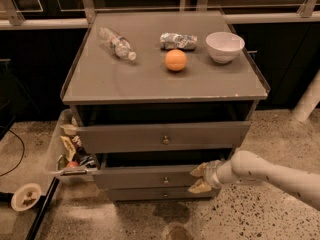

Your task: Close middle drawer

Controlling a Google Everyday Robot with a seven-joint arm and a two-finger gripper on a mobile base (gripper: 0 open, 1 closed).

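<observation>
The middle drawer [150, 177] is a wide grey-brown front with a small round knob [165, 180]. It stands out from the cabinet, with a dark gap above it. My gripper [199, 178] comes in from the lower right on a white arm [270, 174]. It is at the right part of the middle drawer's front, with its two pale fingertips [198, 170] spread one above the other, open and holding nothing. The top drawer [162, 136] is also pulled out above it. The lowest drawer [160, 194] sits just below.
On the cabinet top [150, 84] lie a plastic bottle [116, 43], a crumpled silver packet [178, 40], an orange [176, 60] and a white bowl [224, 46]. A clear bin of snacks [67, 151] stands on the floor at the cabinet's left. A white post [307, 101] stands at right.
</observation>
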